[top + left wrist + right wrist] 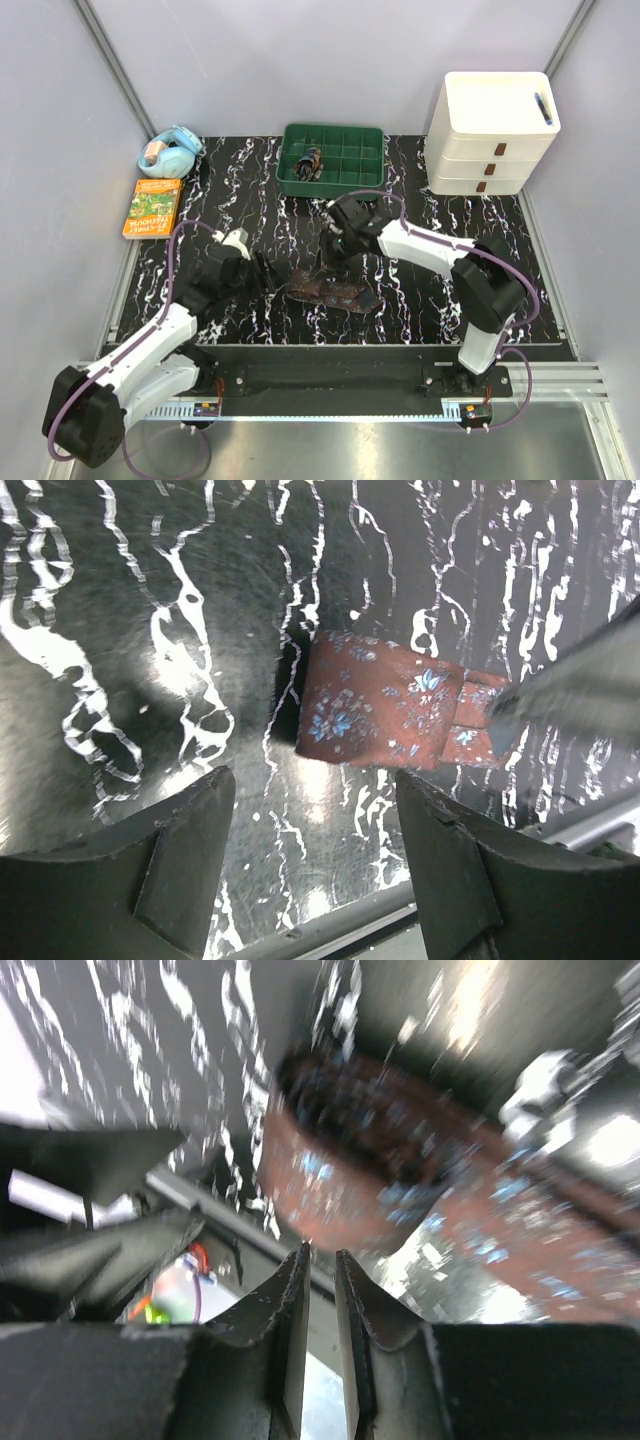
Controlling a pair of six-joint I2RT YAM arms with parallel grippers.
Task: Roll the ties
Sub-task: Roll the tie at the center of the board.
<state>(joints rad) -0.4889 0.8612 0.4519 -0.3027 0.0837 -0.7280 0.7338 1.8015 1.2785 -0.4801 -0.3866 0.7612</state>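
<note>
A dark brown-red tie (335, 290) with a small blue flower pattern lies folded on the black marbled mat, between the two arms. In the left wrist view the tie (385, 710) lies flat just beyond my left gripper (310, 815), which stands open and holds nothing. From above, the left gripper (265, 277) sits at the tie's left end. My right gripper (333, 262) comes down on the tie from the far side. Its view is blurred: the jaws stand almost together, and the right gripper (321, 1255) is closing just short of the edge of a curled loop of tie (340, 1180).
At the back stands a green compartment tray (335, 129) with a rolled tie (312, 162) in one cell. White drawers (490, 130) stand back right. A book (153, 207) and a blue object (168, 152) lie at the left. A metal rail (400, 912) edges the mat's front.
</note>
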